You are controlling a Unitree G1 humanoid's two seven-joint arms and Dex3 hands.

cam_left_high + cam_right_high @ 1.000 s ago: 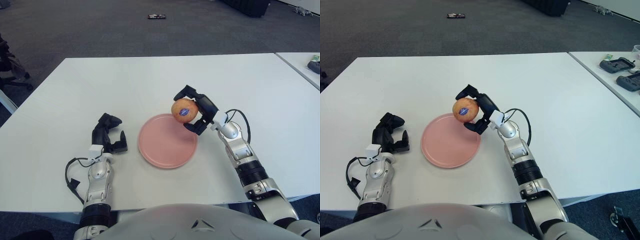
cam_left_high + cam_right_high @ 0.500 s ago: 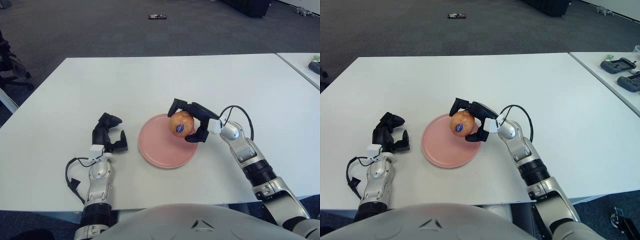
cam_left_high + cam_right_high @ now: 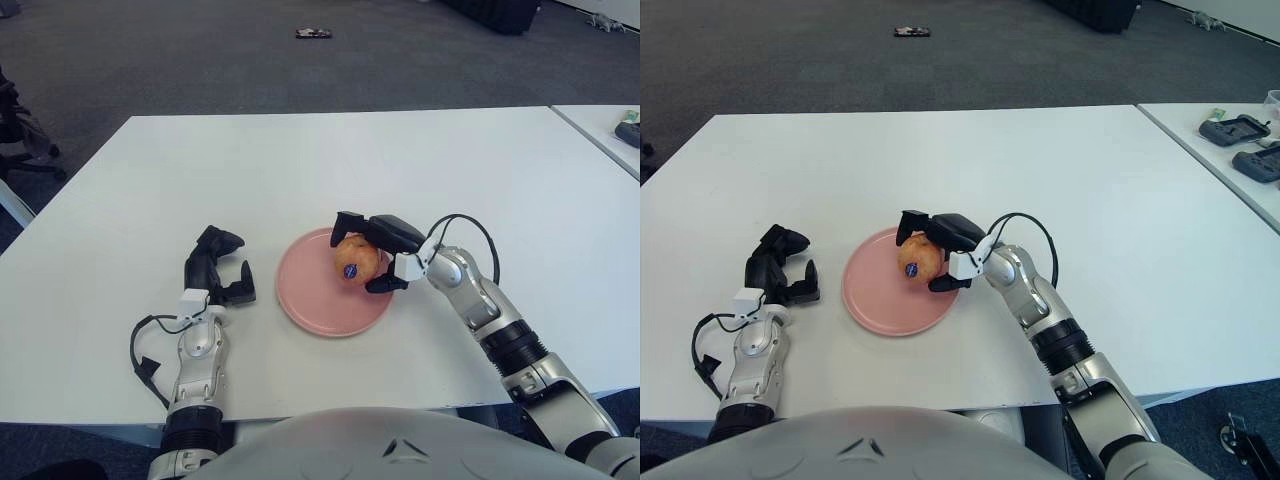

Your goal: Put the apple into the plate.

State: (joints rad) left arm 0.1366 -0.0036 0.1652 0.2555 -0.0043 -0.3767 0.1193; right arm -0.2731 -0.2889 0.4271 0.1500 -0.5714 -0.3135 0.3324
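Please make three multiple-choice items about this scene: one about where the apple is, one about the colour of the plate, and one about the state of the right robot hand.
1. Where is the apple?
A. Over the plate, in the right robot hand
B. On the table by the left robot hand
C. On the floor

2. What colour is the plate?
A. Blue
B. Pink
C. Green

3. What is the state of the right robot hand?
A. Open and parked on the table
B. Shut, holding nothing
C. Shut on the apple

Answers:
1. A: the apple sits inside the rim of the plate, and the left robot hand rests apart on the table.
2. B: the plate is plainly pink against the white table.
3. C: the fingers of the right robot hand wrap around the apple.
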